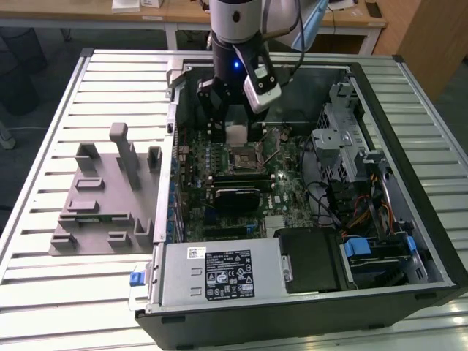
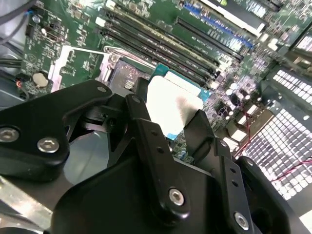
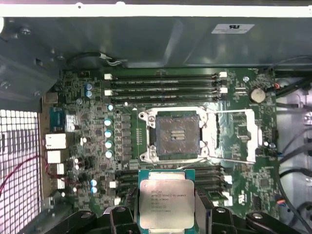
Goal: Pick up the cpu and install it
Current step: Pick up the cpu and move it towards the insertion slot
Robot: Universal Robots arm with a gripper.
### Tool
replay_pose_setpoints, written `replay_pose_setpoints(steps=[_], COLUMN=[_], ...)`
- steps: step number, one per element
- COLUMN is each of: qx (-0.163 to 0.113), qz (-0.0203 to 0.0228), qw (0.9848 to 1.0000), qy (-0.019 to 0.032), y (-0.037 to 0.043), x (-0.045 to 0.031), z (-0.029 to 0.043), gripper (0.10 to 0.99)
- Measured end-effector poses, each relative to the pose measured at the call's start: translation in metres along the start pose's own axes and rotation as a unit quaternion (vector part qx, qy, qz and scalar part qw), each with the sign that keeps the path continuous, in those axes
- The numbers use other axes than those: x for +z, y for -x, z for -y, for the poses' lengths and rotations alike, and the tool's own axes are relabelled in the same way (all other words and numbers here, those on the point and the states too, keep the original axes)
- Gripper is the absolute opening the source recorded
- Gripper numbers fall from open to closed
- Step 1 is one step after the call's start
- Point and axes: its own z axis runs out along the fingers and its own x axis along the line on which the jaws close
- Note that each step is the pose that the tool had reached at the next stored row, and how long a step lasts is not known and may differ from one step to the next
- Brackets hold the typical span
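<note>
A slatted metal counter (image 1: pixel 66 292) holds an open computer case (image 1: pixel 409 241). The cpu (image 3: pixel 166 197) hangs in the air, pinched by its edges in the hand (image 3: pixel 166 212), near the empty socket (image 3: pixel 176 134). I'd say it's picked up, but not put in yet.

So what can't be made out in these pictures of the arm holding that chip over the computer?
- Exterior view: the black gripper covers part of the silvery square cpu, and its height above the open black socket cannot be judged.
- Second wrist view: the fingers and the cpu hide most of the socket.
- First wrist view: the socket's pins are too small to tell, and the cpu's underside faces away.
</note>
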Motion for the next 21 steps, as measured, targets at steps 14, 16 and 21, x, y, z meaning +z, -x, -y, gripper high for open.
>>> replay_pose_setpoints(steps=[14,16,21], qx=[0.0,0.0,0.0], qz=[-0.016,-0.0174,-0.0176], qw=[0.9999,0.9998,0.9998], qy=[-0.0035,-0.0039,-0.0044], y=[-0.0023,-0.0026,0.0001], x=[0.0213,0.0241,0.0309], z=[-0.0179,-0.0211,-0.0272], gripper=[0.541,0.541,0.541])
